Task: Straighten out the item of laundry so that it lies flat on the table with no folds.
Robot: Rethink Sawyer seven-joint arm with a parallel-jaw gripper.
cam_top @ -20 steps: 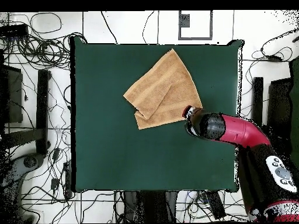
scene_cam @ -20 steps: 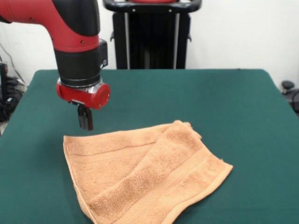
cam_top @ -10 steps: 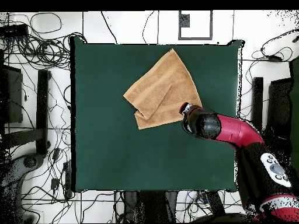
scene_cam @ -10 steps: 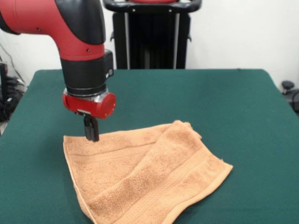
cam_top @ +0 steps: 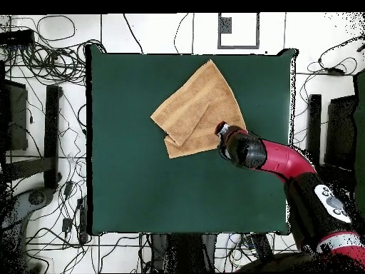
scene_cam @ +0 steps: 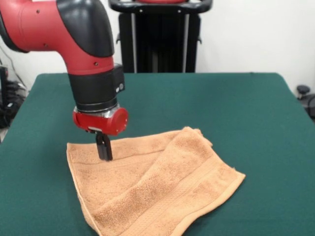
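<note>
The orange-tan towel (scene_cam: 157,187) lies on the green table (scene_cam: 246,108) at the near side in the front view, with one part folded diagonally over the rest, so a raised band runs across it. My gripper (scene_cam: 104,153) points straight down at the towel's far left area, beside the fold, with its tips at or just above the cloth. In the overhead view the towel (cam_top: 192,114) sits toward the table's (cam_top: 142,185) upper middle, and the gripper (cam_top: 222,130) is over the towel's lower right edge, mostly hidden under the wrist.
A black stand (scene_cam: 160,39) rises behind the table's far edge. Cables and equipment (cam_top: 43,107) lie on the floor around the table. Green cloth stretches wide on every side of the towel but the near one.
The arm has moved from just beyond the towel's far left corner onto the towel, and the gripper has come lower. The towel has kept its shape and place.
</note>
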